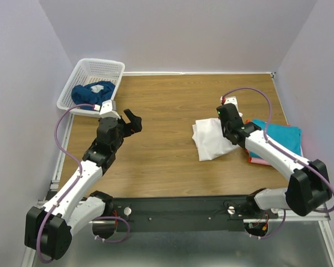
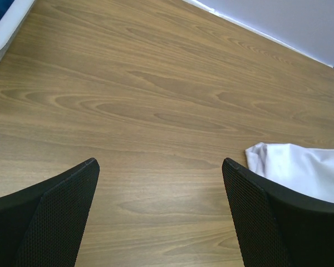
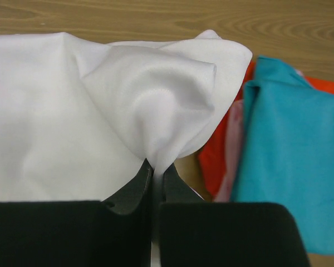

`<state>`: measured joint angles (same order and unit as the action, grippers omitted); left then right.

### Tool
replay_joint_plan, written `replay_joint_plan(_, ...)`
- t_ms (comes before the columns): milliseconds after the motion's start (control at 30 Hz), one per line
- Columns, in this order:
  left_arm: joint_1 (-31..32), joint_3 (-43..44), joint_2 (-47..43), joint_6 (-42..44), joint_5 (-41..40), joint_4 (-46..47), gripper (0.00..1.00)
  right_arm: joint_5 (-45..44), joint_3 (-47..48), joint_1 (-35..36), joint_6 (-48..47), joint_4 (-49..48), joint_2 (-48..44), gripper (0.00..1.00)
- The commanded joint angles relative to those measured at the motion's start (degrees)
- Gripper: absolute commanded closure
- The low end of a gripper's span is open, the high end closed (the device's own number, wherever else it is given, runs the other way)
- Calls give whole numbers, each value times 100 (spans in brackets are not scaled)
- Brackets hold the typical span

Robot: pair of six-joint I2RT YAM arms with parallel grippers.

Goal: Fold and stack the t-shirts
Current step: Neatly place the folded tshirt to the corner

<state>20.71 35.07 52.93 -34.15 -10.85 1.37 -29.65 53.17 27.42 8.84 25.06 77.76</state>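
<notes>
Overhead view: a wooden worktop (image 1: 167,100) with two robot arms bolted at its near edge. The left claw (image 1: 131,120) hangs above bare wood left of centre, jaws apart, holding nothing. At the far left corner stands a white lattice basket (image 1: 94,67) with a dark blue t-shirt (image 1: 84,94) inside. The right claw (image 1: 232,130) points down onto a crumpled white t-shirt (image 1: 210,142) right of centre. Just right of it lies a stack topped by a teal t-shirt (image 1: 278,136), a red-orange edge (image 1: 257,161) showing beneath.

Left wrist view: the left claw (image 2: 160,164) is wide apart over bare worktop (image 2: 156,83). A corner of the white t-shirt (image 2: 300,169) shows at right, and the basket (image 2: 3,33) at the far left.

Right wrist view: the right claw (image 3: 156,172) is clamped together on a pinched fold of the white t-shirt (image 3: 72,111), which rises from the fingertips. At right, the teal t-shirt (image 3: 295,156) lies over a red-orange t-shirt (image 3: 217,156) and a pink one (image 3: 231,186).
</notes>
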Motion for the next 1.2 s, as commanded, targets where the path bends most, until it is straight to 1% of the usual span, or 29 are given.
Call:
replay_joint_plan(0,-32,-70,-186,84,136,171,2,-1182,168,0,-409,588,-418,99)
replay_joint_plan(167,-32,-123,-300,84,83,206,2,-1991,273,0,-769,763,-884,99)
replay_joint_plan(267,-32,-132,-300,84,39,224,2,-2167,387,0,-998,904,-1016,99)
replay_joint_plan(500,-32,-132,-265,110,22,206,2,-2431,703,-61,-1016,1509,-1052,99)
replay_joint_plan(767,-32,-150,-265,119,-22,206,2,-2475,1125,-105,-1033,1634,-1228,99)
replay_joint_plan(1167,-32,-167,-344,119,-145,180,2,-2555,1820,-158,-1209,2108,-1368,99)
